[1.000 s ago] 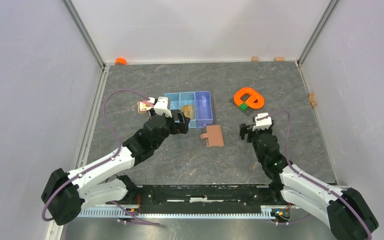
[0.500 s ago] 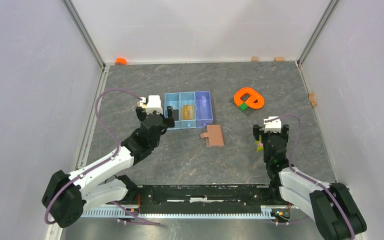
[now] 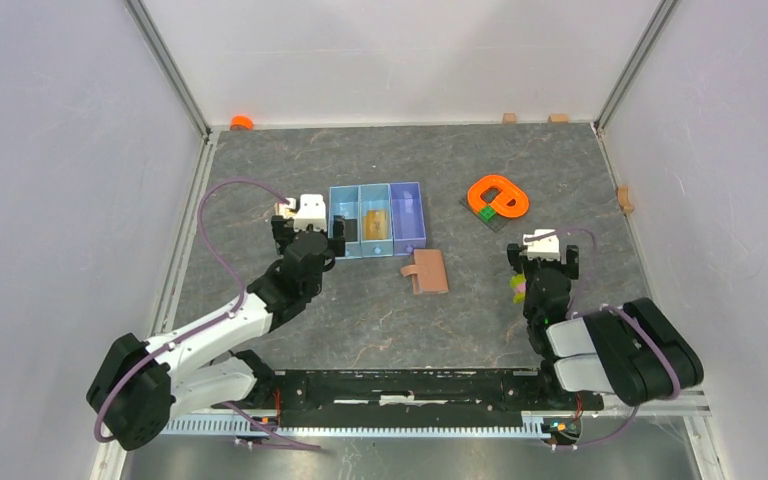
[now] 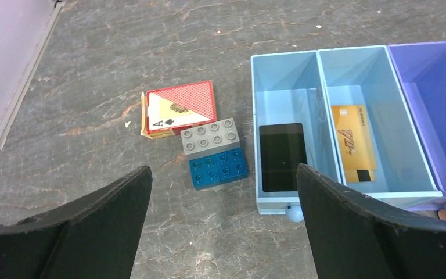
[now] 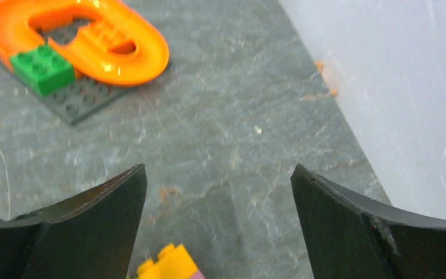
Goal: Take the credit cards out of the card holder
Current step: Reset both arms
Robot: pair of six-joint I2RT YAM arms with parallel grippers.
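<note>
Top external view: a grey, stone-patterned table sits inside a white-walled enclosure, with two robot arms reaching in from the near edge. The flat salmon-brown leather-like card holder lies on the table near the middle. It is between the two arms and touched by neither, just near of the right end of a blue three-compartment plastic tray. It looks folded shut, with a small tab sticking out on its left side.

The left gripper hovers at the tray's left end with its black fingers spread wide, holding nothing. The left wrist view shows both credit cards lying flat in the tray. The black credit card is in the left compartment and the golden-brown credit card is in the middle one. Left of the tray sit a grey toy brick stacked on a blue one and a red-backed pack of playing cards.

The right gripper hovers right of the card holder, fingers wide apart and empty. The right wrist view shows an orange oval ring and a green brick on a dark grey base plate to its far left. A yellow-and-pink brick lies just below the fingers.
</note>
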